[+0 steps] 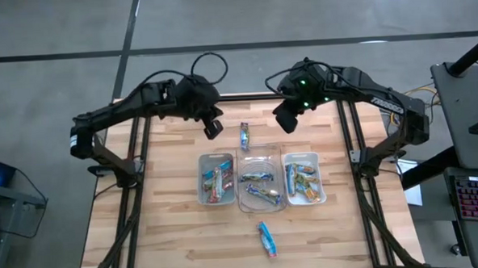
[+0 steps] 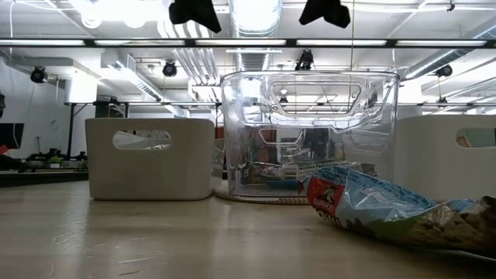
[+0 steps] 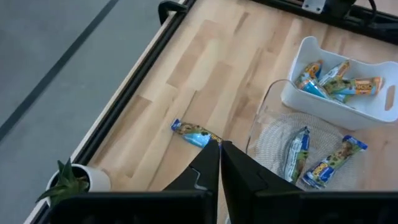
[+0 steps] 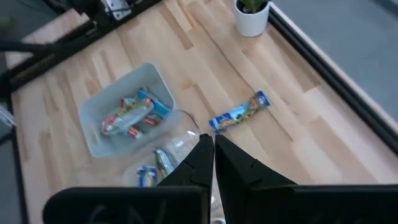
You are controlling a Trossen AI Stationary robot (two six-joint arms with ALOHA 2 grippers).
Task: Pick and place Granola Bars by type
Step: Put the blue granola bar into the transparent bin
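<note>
Three trays sit mid-table, each holding several wrapped bars: a pale one (image 1: 216,179), a clear one (image 1: 259,186) and another pale one (image 1: 304,178). One loose blue bar (image 1: 245,136) lies flat on the wood toward the far edge, also visible in the left wrist view (image 3: 196,134) and the right wrist view (image 4: 239,114). A second loose blue bar (image 1: 266,239) lies near the near edge and fills the low view's foreground (image 2: 387,209). My left gripper (image 1: 213,127) hovers shut, left of the far bar. My right gripper (image 1: 287,120) hovers shut on its right.
A small white pot with a green plant (image 3: 74,180) stands at the table's far edge (image 4: 252,15). A dark frame rail (image 3: 124,106) runs along the table edge. Bare wood lies around the trays.
</note>
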